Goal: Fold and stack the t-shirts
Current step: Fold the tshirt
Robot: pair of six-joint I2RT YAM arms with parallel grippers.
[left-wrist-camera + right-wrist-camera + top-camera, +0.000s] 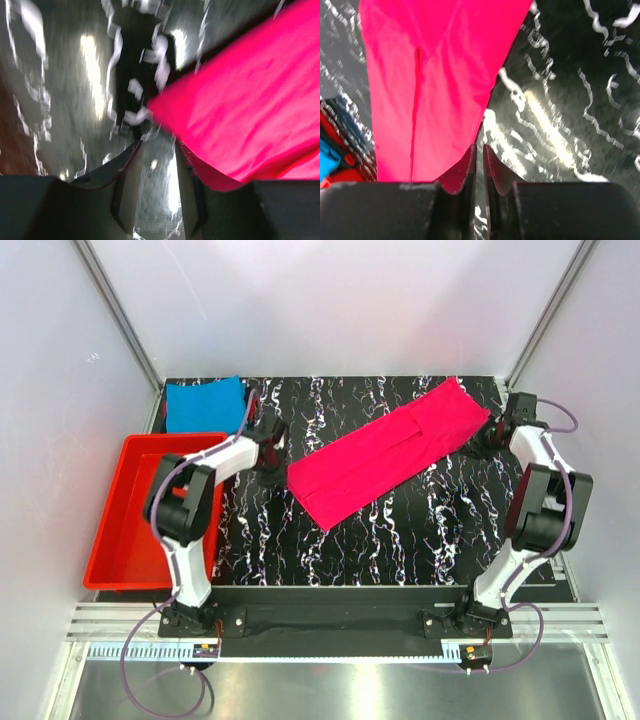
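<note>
The magenta-pink t-shirt (pixel 390 452) lies flat on the black marbled table as a long folded strip, running diagonally from centre to back right. The turquoise-blue t-shirt (pixel 205 403) lies folded at the back left corner. My left gripper (pixel 272 472) is down at the strip's near-left end. In the left wrist view it (pixel 157 145) is open with only table between its fingers, and the pink cloth (pixel 250 110) lies against the right finger. My right gripper (pixel 483 440) sits at the strip's far-right end. Its jaws (pixel 479 146) stand a narrow slit apart, holding nothing, with the pink cloth (pixel 430 90) just ahead to the left.
A red plastic tray (pixel 135 530) stands at the left edge of the table, partly under the left arm. White walls and slanted metal posts (pixel 120 310) close in the back and sides. Bare marbled table (pixel 420 530) stretches in front of the pink shirt.
</note>
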